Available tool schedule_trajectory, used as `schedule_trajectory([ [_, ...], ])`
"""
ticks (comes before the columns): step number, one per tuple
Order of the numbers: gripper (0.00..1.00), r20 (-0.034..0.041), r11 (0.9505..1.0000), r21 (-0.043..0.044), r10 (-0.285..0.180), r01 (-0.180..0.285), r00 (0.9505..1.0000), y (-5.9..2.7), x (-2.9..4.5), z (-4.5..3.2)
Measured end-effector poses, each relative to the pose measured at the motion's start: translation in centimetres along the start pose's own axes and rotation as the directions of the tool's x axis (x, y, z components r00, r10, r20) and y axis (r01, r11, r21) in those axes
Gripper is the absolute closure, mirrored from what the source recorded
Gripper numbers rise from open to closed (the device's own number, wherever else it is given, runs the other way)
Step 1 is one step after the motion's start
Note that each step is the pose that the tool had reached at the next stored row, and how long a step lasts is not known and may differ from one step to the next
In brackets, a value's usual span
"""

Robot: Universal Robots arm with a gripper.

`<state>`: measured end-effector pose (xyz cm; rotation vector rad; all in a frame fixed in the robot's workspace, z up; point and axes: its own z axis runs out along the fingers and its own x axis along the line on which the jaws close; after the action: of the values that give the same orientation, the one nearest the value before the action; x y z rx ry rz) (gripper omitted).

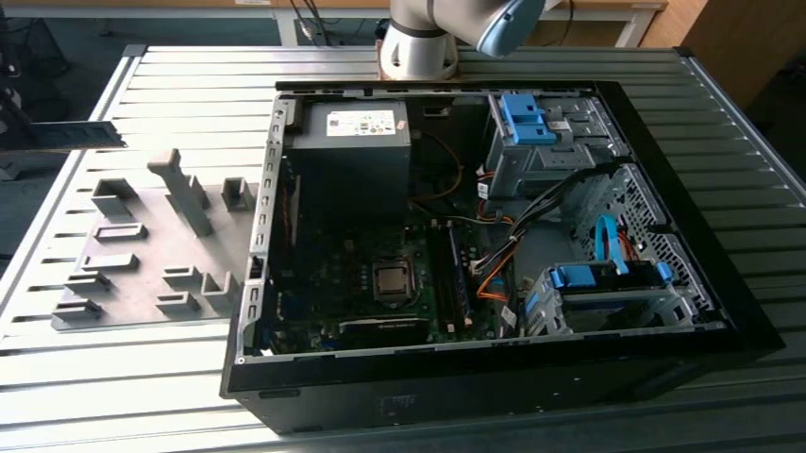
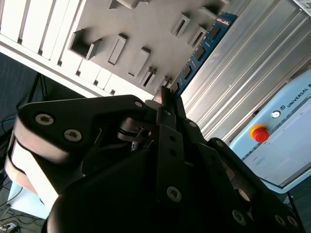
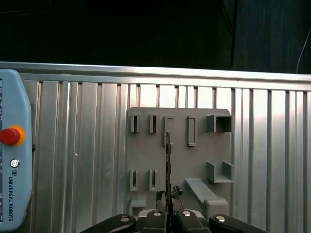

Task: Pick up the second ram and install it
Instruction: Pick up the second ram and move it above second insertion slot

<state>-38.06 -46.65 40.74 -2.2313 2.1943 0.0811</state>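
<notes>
while gripper (image 2: pixel 166 95) clamps it, blue chip-studded second ram (image 2: pixel 201 50)

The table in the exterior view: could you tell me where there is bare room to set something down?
Bare slats lie between the fixture plate and the near edge of the table, and between the plate and the far edge. The open computer case and the plate's blocks are crowded. The end effector holds the second ram.

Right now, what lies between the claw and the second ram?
Nothing. In both wrist views the claw is shut directly on the second ram, which sticks out from its fingertips.
</notes>
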Motion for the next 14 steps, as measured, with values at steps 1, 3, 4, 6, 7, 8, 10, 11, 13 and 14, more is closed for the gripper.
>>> schedule_trajectory([
  [1,0.86,0.0000,1.0000,0.0001,0.000,0.000,1.0000,-0.10,0.00,0.00],
  [3,0.86,0.0001,1.0000,0.0000,0.000,0.000,1.0000,-0.31,0.00,-0.01],
  [4,0.86,0.0001,1.0000,0.0000,0.000,0.000,1.0000,-0.41,0.01,-0.01],
  [6,0.86,0.0000,1.0000,-0.0001,0.000,0.000,1.0000,-0.61,0.01,-0.02],
  [7,0.86,0.0000,1.0000,-0.0001,0.000,0.000,1.0000,-0.73,0.01,-0.02],
  [8,0.86,0.0000,1.0000,0.0000,0.000,0.000,1.0000,-0.83,0.01,-0.02],
  [10,0.86,0.0001,1.0000,0.0000,0.000,0.000,1.0000,-1.04,0.02,-0.03],
  [11,0.86,0.0000,1.0000,-0.0001,0.000,0.000,1.0000,-1.14,0.02,-0.04],
  [13,0.86,0.0001,1.0000,0.0000,0.000,0.000,1.0000,-1.34,0.02,-0.04],
  [14,0.86,0.0000,1.0000,-0.0001,0.000,0.000,1.0000,-1.44,0.02,-0.04],
])
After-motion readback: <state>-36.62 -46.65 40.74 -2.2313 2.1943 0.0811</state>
